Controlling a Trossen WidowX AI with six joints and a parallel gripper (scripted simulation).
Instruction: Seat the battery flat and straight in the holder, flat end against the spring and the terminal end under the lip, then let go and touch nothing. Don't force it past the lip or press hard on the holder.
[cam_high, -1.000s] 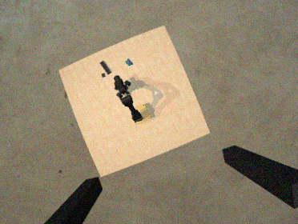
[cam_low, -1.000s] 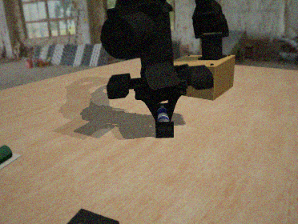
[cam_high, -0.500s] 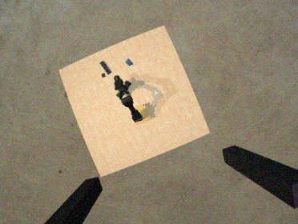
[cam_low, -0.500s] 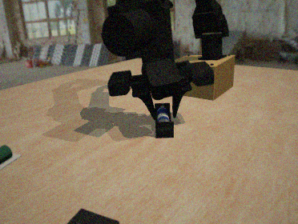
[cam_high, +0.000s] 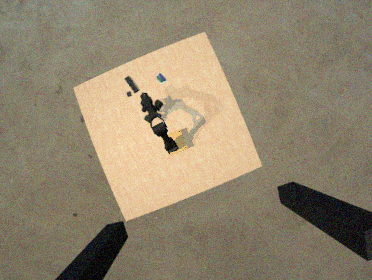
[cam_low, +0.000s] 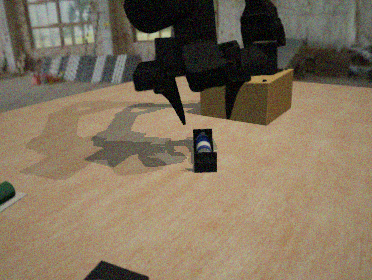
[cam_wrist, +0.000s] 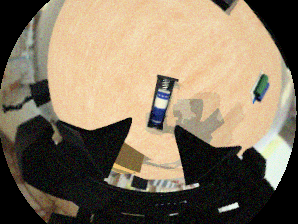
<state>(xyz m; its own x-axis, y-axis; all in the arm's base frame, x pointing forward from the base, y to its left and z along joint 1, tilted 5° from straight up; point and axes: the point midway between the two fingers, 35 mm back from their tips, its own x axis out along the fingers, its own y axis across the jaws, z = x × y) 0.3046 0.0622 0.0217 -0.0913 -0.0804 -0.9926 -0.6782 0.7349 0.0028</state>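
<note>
The battery (cam_low: 203, 145) (cam_wrist: 161, 104), blue with a white band, lies lengthwise in the black holder (cam_low: 205, 163) (cam_wrist: 174, 80). In the wrist view it looks in line with the holder. Silver coils of the spring (cam_wrist: 165, 84) show at the holder's upper end there, and the battery's other end reaches the lower end wall. Whether the terminal is under the lip, and whether the battery is fully flat, I cannot tell. My gripper (cam_low: 206, 121) (cam_wrist: 154, 124) is open and empty, its fingertips above and to either side of the holder's base-side end, apart from battery and holder.
A green and blue object (cam_high: 161, 78) (cam_low: 6, 192) (cam_wrist: 261, 88) lies off to one side. A dark block (cam_high: 131, 84) (cam_low: 116, 272) (cam_wrist: 225, 4) lies beyond the holder, away from the arm's base. A yellow-brown box (cam_low: 279, 97) (cam_wrist: 131, 158) stands by the arm's base.
</note>
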